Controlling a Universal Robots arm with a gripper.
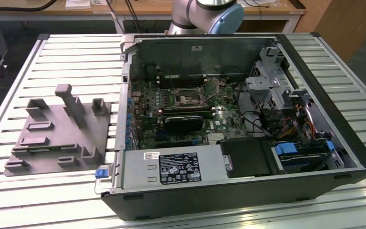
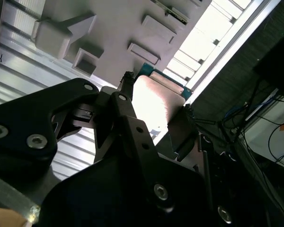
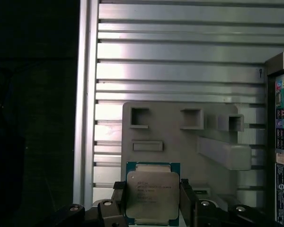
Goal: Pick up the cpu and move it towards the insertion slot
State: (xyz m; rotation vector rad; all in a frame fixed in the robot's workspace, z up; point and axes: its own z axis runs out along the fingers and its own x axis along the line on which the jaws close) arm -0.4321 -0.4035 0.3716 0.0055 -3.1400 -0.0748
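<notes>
Here the cpu [image 3: 150,193] sits gripped inside the claw [image 3: 154,205].

The arm [image 1: 212,13] is standing at the left edge of the scene in the exterior view. In the first wrist view the tool [image 3: 152,203] is clamping the cpu [image 3: 151,191], its dark fingers [image 3: 187,201] pressing against two opposite edges.
</notes>
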